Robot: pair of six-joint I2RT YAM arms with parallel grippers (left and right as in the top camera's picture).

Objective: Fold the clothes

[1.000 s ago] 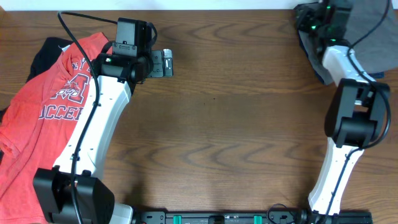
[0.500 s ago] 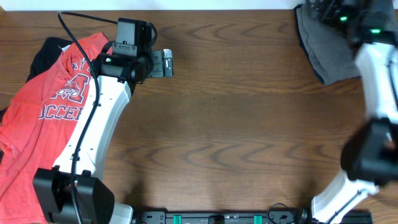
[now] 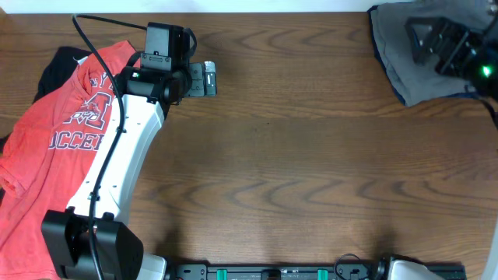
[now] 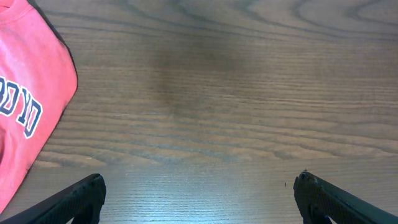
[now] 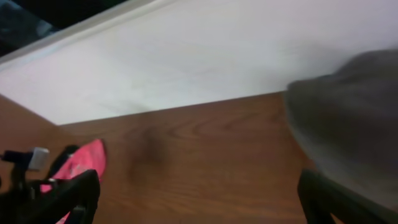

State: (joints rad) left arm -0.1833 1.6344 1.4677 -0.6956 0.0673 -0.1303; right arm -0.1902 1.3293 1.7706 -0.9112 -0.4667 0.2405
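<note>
The left jaws were wide apart, holding nothing, above the surface [image 3: 296, 155] beside the red shirt [image 3: 47, 163] at the left edge. The right jaws were apart too, above the grey shorts [image 3: 401, 66] in the far right corner.

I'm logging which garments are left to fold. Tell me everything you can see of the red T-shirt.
The red T-shirt lies spread out, unfolded, lightly wrinkled, at the left of the table, cut off by the overhead frame's edges. It looks like heathered cotton with navy, white-outlined chest lettering. Its top overlaps a black garment. The left arm crosses above its right edge; the open left gripper is past it over bare wood.
</note>
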